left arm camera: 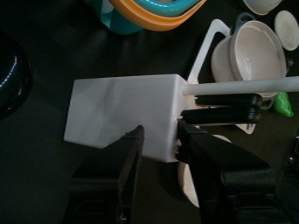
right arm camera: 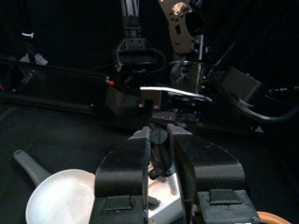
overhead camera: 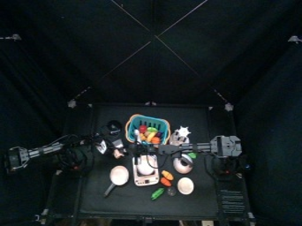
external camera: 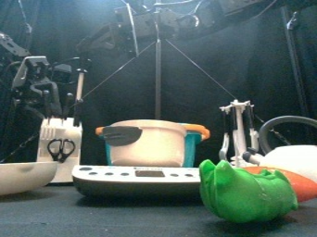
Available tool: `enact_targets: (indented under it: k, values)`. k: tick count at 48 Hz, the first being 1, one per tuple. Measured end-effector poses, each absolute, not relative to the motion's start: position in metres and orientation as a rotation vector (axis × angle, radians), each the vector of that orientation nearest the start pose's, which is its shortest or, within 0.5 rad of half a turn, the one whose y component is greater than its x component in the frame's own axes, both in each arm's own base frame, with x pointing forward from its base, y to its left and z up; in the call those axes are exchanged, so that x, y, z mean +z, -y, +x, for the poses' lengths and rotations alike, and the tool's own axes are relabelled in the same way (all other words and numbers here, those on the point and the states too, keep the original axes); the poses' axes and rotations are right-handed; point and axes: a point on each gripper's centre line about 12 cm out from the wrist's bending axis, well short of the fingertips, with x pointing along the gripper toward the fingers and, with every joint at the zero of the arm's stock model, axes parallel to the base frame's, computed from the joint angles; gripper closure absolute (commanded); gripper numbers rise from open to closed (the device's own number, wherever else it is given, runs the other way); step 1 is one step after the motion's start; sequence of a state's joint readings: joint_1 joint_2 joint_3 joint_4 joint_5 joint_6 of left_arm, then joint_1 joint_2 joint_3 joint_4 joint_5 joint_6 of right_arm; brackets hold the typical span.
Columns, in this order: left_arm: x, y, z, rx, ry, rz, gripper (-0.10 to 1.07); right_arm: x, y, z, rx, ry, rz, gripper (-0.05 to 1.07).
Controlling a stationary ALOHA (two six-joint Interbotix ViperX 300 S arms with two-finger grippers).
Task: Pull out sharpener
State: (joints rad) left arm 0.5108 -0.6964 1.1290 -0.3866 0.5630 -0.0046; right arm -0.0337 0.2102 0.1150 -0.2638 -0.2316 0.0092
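– Left gripper (left arm camera: pixel 160 144)?
– Jaws closed on the knife block (left arm camera: pixel 122 107) at nine o'clock.
– Sharpener (left arm camera: pixel 225 114)?
– Slotted in that block. Probably stiff and light; grip its black handle.

Left arm reaches in from the left side of the table, its gripper (left arm camera: pixel 159 149) pointing down, the two black jaws spread wide with the white knife block held between them. Right arm comes in from the right, wrist raised, its gripper (right arm camera: pixel 163 144) aimed level toward the left side. Its jaws stand partly closed and a thin upright handle sits between the fingertips (right arm camera: pixel 149 138), pinched from both sides.
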Motion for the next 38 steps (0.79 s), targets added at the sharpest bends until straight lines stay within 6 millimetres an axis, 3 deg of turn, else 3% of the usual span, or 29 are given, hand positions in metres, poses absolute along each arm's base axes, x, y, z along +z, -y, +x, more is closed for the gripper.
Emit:
enact_targets:
  k: [29,33,38]
  values:
    - [0.174,-0.073,0.179,0.437,-0.857,-0.649,0.24,0.312,0.008,0.509,0.049,-0.078,-0.278,0.87]
    - [0.174,-0.073,0.179,0.437,-0.857,-0.649,0.24,0.320,0.006,0.505,0.053,-0.049,-0.278,0.87]
    - [0.174,-0.073,0.178,0.439,-0.857,-0.650,0.24,0.348,-0.005,0.495,0.071,0.038,-0.279,0.87]
